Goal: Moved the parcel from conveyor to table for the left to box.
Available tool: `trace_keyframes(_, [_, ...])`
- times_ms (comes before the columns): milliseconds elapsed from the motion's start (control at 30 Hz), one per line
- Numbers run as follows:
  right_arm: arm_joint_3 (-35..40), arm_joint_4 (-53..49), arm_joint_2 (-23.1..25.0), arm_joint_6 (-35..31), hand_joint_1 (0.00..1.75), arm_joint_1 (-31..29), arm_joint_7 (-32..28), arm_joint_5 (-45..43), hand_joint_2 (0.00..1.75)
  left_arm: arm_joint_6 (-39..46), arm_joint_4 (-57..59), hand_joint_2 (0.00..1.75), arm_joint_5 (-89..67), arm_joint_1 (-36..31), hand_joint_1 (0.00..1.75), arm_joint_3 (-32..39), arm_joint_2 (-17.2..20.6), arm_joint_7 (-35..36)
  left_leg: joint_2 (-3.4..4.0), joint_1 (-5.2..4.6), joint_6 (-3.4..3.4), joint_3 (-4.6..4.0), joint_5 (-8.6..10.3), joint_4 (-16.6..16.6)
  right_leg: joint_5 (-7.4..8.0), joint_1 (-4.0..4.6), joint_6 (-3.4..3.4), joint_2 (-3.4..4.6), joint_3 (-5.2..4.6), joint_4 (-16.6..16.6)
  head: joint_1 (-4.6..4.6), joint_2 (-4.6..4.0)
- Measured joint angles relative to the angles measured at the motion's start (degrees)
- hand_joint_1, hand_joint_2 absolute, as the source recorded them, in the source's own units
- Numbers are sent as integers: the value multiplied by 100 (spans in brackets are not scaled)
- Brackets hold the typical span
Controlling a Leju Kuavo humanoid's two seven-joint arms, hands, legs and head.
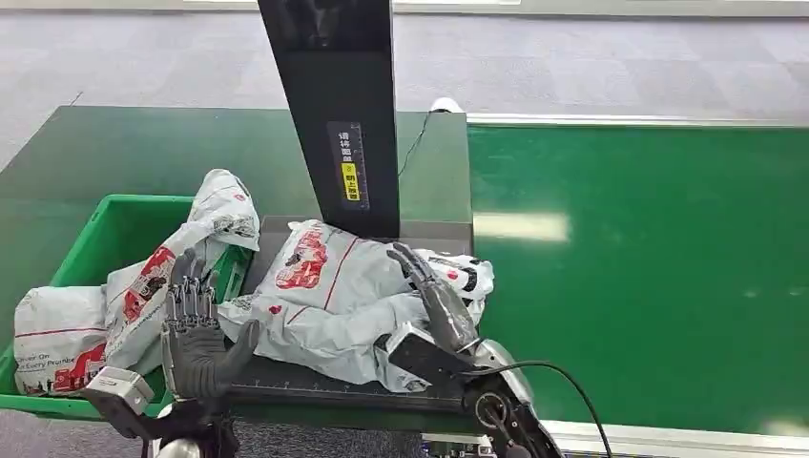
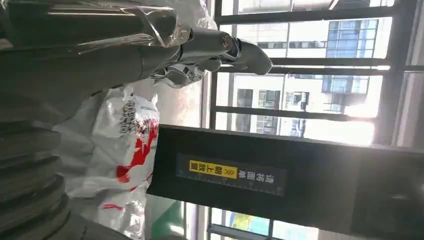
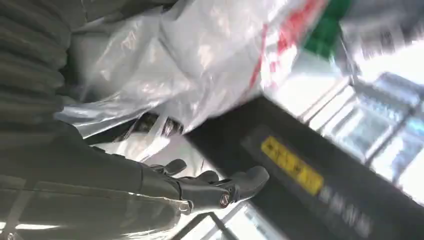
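**Grey-white plastic parcel resting on the scale plate between two robot hands**

Grey-white plastic with red print wraps the parcel (image 1: 334, 296), which lies slumped across the dark weighing plate (image 1: 315, 377) at the foot of the black scanner post (image 1: 339, 114). It sits on the table (image 1: 114, 153) side of the rig, off the bright green conveyor belt (image 1: 649, 267) to the robot's right, so the transfer looks largely done. Its position between the two arms suits a handover: the right arm can let go and the left can take it towards the green crate (image 1: 105, 234), where two similar parcels (image 1: 143, 286) already lie, one draped over the crate's rim.

The right robot hand (image 1: 434, 296) lies along the parcel's right end, fingers stretched forward over the bag. The right wrist view shows the fingers (image 3: 220, 187) extended under loose plastic and not curled round it, so this hand appears released, touching the bag at most.

The left robot hand (image 1: 196, 329) stands upright just beside the parcel's left edge, palm turned inward, fingers straight and apart, thumb angled towards the bag. It holds nothing; the pose reads as a ready stance before a grasp. The bag looks soft and slippery, so a pinch on a fold may slide.
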Motion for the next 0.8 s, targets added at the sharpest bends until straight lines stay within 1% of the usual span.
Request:
trace_keyframes(67, [-194,-116,30,-98,0,113,-52,-220,175,0,0,175,-39,23,0,-13,-22,20,1,0,0,0,0,0,0,0,0,0,0,0,2,0])
trace_keyframes(200, [-426,-292,35,-120,0,282,-170,-373,175,-26,0,175,-124,24,0,-35,-39,37,1,0,0,-1,0,0,0,0,0,0,0,0,2,0])
trace_keyframes(467, [-603,-408,81,-111,0,391,-173,-479,175,-90,0,175,-249,24,0,-116,-37,52,2,0,0,-1,0,0,0,0,0,1,-1,0,0,0])
trace_keyframes(567, [-638,-408,79,322,0,413,-138,-824,175,-175,4,175,-481,24,0,-203,-13,63,1,0,0,-1,0,0,0,0,0,1,0,0,2,0])
trace_keyframes(667, [-647,-408,76,743,0,425,-229,-1168,175,-238,26,175,-775,22,0,-303,15,72,2,0,0,-1,0,0,0,0,0,1,-1,0,0,0])
trace_keyframes(800, [-653,-406,68,1130,0,423,-350,-1523,175,-284,98,175,-1202,1,0,-470,77,149,2,0,0,-1,0,0,0,0,0,1,0,0,0,0])
